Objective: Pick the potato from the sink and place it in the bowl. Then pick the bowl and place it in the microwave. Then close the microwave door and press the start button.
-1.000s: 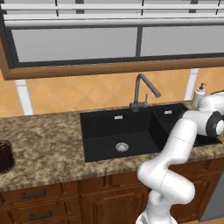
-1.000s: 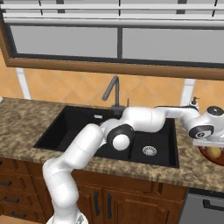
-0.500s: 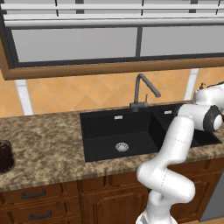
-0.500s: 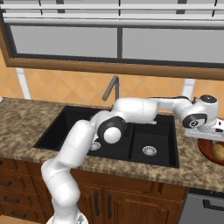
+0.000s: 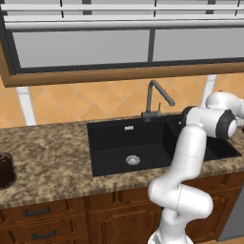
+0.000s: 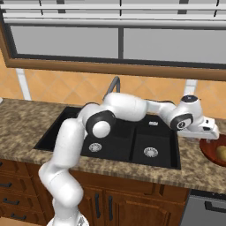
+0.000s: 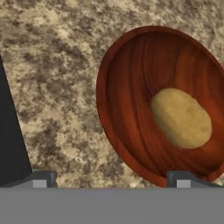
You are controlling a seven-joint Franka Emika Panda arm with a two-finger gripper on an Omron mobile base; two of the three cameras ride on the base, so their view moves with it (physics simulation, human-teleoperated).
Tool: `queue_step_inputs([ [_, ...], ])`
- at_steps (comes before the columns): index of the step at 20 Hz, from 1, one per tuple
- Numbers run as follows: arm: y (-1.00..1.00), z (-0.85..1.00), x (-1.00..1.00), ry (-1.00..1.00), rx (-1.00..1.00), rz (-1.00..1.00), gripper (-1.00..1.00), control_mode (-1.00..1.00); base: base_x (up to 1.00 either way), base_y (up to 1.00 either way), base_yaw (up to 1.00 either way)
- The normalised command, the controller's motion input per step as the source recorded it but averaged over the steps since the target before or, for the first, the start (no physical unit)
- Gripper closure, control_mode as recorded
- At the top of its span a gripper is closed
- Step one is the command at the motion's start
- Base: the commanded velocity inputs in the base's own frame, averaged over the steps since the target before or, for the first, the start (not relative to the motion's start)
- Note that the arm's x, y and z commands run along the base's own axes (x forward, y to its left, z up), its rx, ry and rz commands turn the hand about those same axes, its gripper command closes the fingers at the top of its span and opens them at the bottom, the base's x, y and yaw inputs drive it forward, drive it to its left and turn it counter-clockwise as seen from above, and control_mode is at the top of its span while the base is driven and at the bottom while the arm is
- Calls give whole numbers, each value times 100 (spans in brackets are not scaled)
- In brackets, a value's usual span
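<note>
Tool (image 7: 111, 178) with fingers wide apart, empty, hovering over the surface (image 7: 57, 87). Just ahead and below: potato (image 7: 181, 118) lying inside the bowl (image 7: 131, 87), not gripped. Bowl on the speckled surface, beside the right edge of the black sink (image 6: 132, 141).

The bowl (image 7: 131, 109) lies open above, the potato (image 7: 181, 118) inside.
</note>
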Motion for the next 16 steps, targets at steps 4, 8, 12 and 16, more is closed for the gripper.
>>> queue_step_inputs([
  [4, 0, 0, 35, 0, -1, -6, -100, -100, 0, 0, 0],
  [8, -16, 0, 45, 3, 0, -4, -100, -100, 0, 0, 0],
  [12, -45, 0, 28, 6, 4, -3, -100, -100, 0, 0, 0],
  [16, -44, -1, 24, 3, 6, -2, -100, -100, 0, 0, 0],
])
